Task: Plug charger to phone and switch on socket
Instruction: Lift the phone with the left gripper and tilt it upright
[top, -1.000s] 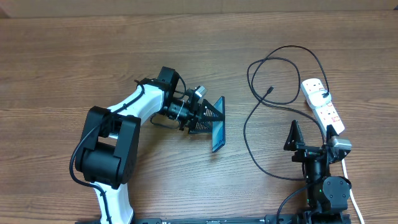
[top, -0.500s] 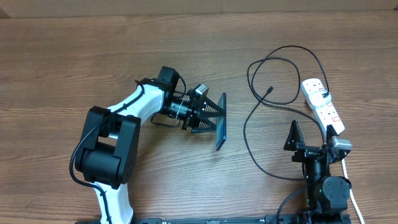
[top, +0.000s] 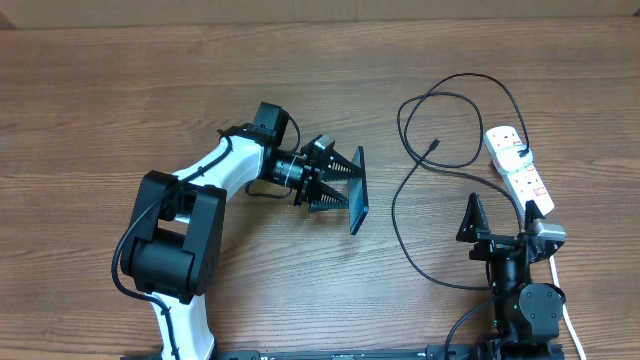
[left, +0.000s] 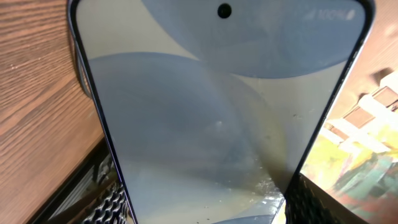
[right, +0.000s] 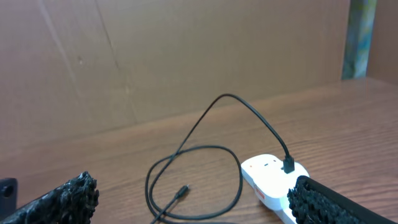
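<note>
My left pincer (top: 345, 187) grips the phone (top: 358, 205) on edge; my right pincer (top: 500, 222) gapes wide near the power strip (top: 520, 170), charger cable (top: 398, 215) plugged in.

phone (top: 357, 190) raised on edge mid-table, black charger (top: 393, 205) plugged into white socket (top: 518, 167)

Overhead straight down; left wrist tight on phone (left: 217, 124), right wrist low toward socket (right: 264, 174).

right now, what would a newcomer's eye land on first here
The left gripper holds the smartphone up on edge at the scene's centre, its blue-white screen filling the left wrist view. To the right, the black charger cable lies in loose loops, plugged into the white power strip.
</note>
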